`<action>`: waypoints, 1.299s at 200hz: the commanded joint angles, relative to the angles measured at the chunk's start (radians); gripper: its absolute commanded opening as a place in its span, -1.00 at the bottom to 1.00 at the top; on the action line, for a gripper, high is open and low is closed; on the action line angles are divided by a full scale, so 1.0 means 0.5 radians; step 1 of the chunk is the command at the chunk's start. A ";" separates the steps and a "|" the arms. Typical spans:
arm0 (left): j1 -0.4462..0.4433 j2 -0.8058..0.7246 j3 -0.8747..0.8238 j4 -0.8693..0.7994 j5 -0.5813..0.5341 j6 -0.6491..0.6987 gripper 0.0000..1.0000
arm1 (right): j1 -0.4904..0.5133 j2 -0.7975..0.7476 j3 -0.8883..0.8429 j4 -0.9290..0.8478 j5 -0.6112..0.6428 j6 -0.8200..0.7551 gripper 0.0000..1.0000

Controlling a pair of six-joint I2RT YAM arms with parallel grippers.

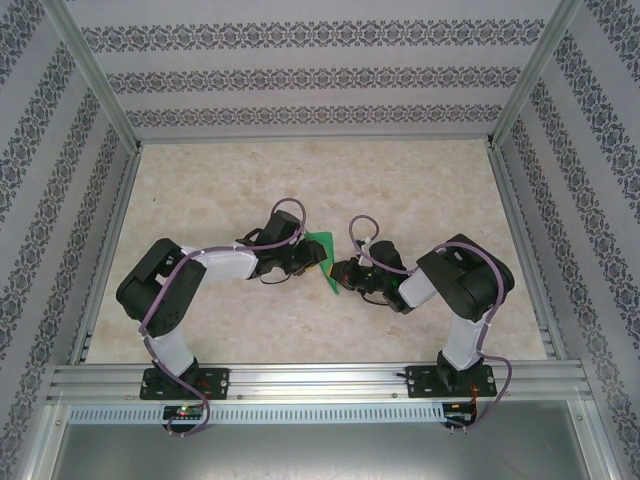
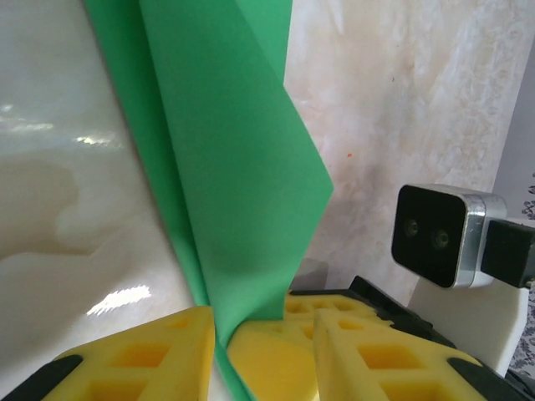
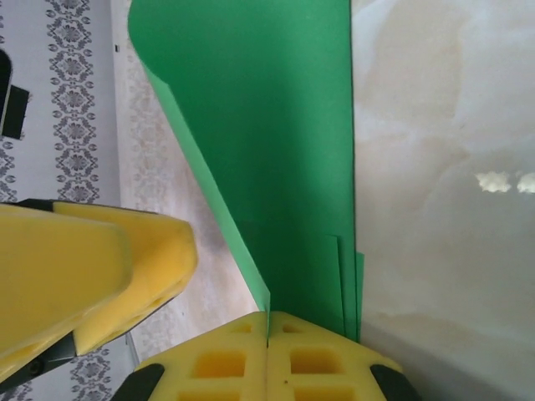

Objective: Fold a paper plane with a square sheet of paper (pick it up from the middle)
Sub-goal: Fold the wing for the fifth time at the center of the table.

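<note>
Green folded paper (image 1: 326, 256) runs lengthwise out of right claw (image 3: 267, 334), clamped shut on it; left claw (image 2: 261, 326) partly open, straddling its edge.

green paper (image 3: 276, 150) cropped at top, folds unclear

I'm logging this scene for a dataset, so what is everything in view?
paper: 1, green, folded, mid-table between the tools
table: 1, beige marbled, under the arms
walls: 3, grey patterned, around the table
frame: 1, silver, corner posts and near rail
arms: 2, black and white; left arm and right arm on the near rail
tools: 2, yellow fingers; left tool open at the paper, right tool shut on the paper
</note>
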 commanded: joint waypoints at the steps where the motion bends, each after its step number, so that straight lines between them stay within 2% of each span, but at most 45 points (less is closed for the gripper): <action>1: 0.013 0.042 0.066 0.249 0.062 0.010 -0.25 | 0.025 0.084 -0.009 -0.021 0.024 0.059 -1.00; 72: 0.014 0.244 0.145 0.342 0.126 0.023 -0.24 | 0.026 0.051 0.003 -0.176 0.066 -0.001 -0.93; 96: 0.014 0.283 0.147 0.318 0.140 0.043 -0.25 | 0.028 0.007 0.011 -0.253 0.087 -0.033 -0.85; 109: 0.015 0.298 0.141 0.315 0.145 0.053 -0.25 | 0.034 -0.029 0.015 -0.270 0.101 -0.044 -0.73; 122: 0.013 0.304 0.142 0.324 0.149 0.061 -0.24 | 0.039 -0.079 0.022 -0.386 0.115 -0.065 -0.72; 132: 0.015 0.306 0.148 0.312 0.143 0.068 -0.25 | 0.045 -0.127 0.018 -0.448 0.139 -0.082 -0.64; 164: 0.013 0.328 0.166 0.289 0.142 0.089 -0.25 | 0.058 -0.296 0.023 -0.750 0.255 -0.166 -0.61; 214: 0.012 0.338 0.183 0.256 0.151 0.111 -0.25 | 0.071 -0.435 0.021 -0.933 0.269 -0.190 -0.71; 260: 0.011 0.352 0.185 0.229 0.150 0.115 -0.25 | 0.110 -0.444 0.074 -1.147 0.311 -0.260 -0.94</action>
